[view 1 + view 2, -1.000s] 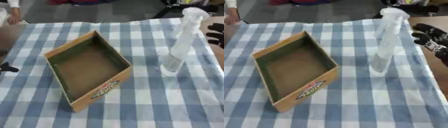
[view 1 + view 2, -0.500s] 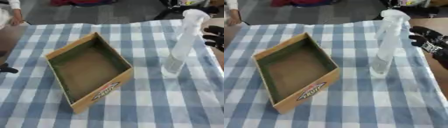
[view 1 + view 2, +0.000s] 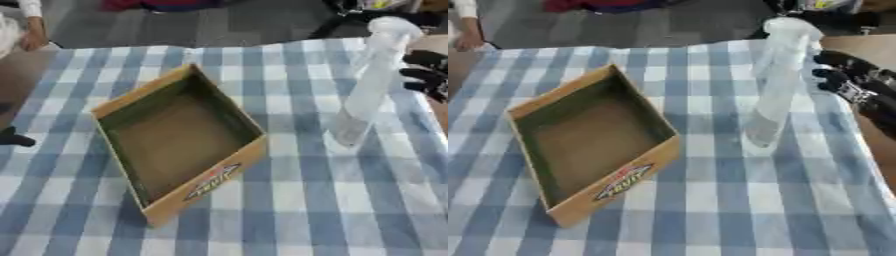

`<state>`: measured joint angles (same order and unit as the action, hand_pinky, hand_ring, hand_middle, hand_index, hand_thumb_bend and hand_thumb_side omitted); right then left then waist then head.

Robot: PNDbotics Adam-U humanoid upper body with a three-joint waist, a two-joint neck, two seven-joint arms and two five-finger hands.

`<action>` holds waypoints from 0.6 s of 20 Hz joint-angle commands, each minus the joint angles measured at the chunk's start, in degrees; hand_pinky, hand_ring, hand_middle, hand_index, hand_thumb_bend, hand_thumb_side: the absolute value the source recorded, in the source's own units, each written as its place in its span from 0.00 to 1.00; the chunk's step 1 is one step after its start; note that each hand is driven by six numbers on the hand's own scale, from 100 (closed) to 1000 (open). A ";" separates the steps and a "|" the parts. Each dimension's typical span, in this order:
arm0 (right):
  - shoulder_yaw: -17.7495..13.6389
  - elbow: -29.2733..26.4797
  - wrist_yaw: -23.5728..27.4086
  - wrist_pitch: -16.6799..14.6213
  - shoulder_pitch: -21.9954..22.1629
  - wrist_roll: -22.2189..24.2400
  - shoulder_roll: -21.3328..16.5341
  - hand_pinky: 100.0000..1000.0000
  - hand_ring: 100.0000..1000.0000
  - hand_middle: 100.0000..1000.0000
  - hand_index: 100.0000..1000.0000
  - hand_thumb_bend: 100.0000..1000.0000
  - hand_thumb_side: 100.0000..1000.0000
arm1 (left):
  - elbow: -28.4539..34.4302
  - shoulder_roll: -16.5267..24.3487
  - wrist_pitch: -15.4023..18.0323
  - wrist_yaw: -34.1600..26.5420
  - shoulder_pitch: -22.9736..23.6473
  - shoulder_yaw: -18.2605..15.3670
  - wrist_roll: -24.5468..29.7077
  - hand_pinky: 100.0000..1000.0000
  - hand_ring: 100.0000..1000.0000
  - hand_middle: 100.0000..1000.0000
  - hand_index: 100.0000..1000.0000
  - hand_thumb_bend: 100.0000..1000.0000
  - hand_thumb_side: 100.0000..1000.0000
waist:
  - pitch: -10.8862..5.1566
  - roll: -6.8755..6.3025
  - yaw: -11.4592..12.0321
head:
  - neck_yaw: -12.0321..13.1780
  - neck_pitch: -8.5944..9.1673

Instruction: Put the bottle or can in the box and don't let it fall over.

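Observation:
A tall clear plastic bottle (image 3: 776, 85) stands upright on the checked cloth, right of centre. To its left lies an open, empty cardboard box (image 3: 614, 185), turned at an angle, with a printed logo on its near wall. My right hand (image 3: 852, 82) comes in from the right edge at the height of the bottle's upper part. Its fingers are relaxed and point towards the bottle, a small gap away from it. A dark bit of my left hand (image 3: 10, 140) shows at the left edge, well away from the box.
A blue and white checked cloth (image 3: 289, 215) covers the table. Bare wooden tabletop (image 3: 878, 150) shows along the right edge past the cloth. Beyond the far edge is dark floor with clutter.
My right hand has barely moved at the right edge, beside the bottle's upper part. The bottle and the box have stayed put.

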<state>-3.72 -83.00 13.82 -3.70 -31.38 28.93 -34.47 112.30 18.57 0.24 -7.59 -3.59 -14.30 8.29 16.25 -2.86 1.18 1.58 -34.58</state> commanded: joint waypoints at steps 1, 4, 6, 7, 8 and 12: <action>-0.07 -0.18 -0.49 0.12 -1.23 0.02 -0.81 0.97 1.00 1.00 1.00 0.00 0.55 | 0.88 1.02 0.12 -0.01 -0.43 -0.15 0.14 1.00 0.55 0.89 0.97 0.00 0.72 | -0.64 0.15 0.16 | -0.27 0.86; 0.02 0.16 -0.80 0.18 -1.35 0.07 -0.49 0.97 1.00 1.00 1.00 0.00 0.55 | 0.91 1.01 0.15 -0.01 -0.48 -0.15 0.14 1.00 0.55 0.89 0.97 0.00 0.72 | -0.52 0.15 0.33 | -0.38 0.86; 0.02 0.37 -0.90 0.18 -1.43 0.04 -0.34 0.97 1.00 1.00 1.00 0.00 0.56 | 0.91 0.98 0.16 0.00 -0.49 -0.16 0.13 1.00 0.55 0.89 0.97 0.00 0.72 | -0.45 0.16 0.43 | -0.43 0.90; 0.03 0.45 -0.95 0.16 -1.49 0.02 -0.28 0.97 1.00 1.00 1.00 0.00 0.56 | 0.91 0.96 0.16 0.01 -0.49 -0.16 0.13 1.00 0.55 0.89 0.97 0.00 0.72 | -0.42 0.18 0.47 | -0.46 0.92; 0.05 0.50 -0.99 0.15 -1.56 0.01 -0.23 0.97 1.00 1.00 1.00 0.00 0.56 | 0.91 0.94 0.16 0.02 -0.50 -0.16 0.15 1.00 0.55 0.89 0.97 0.00 0.72 | -0.40 0.20 0.49 | -0.49 0.96; 0.06 0.76 -1.14 0.23 -1.86 -0.16 -0.06 0.97 1.00 1.00 1.00 0.00 0.56 | 0.90 0.86 0.14 0.10 -0.53 -0.13 0.25 1.00 0.55 0.89 0.97 0.00 0.72 | -0.29 0.24 0.67 | -0.58 1.14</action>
<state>-3.44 -81.94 12.90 -3.53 -32.30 28.90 -33.48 112.30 18.57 0.24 -7.59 -3.70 -14.30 8.32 16.64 -2.74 1.83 1.11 -34.16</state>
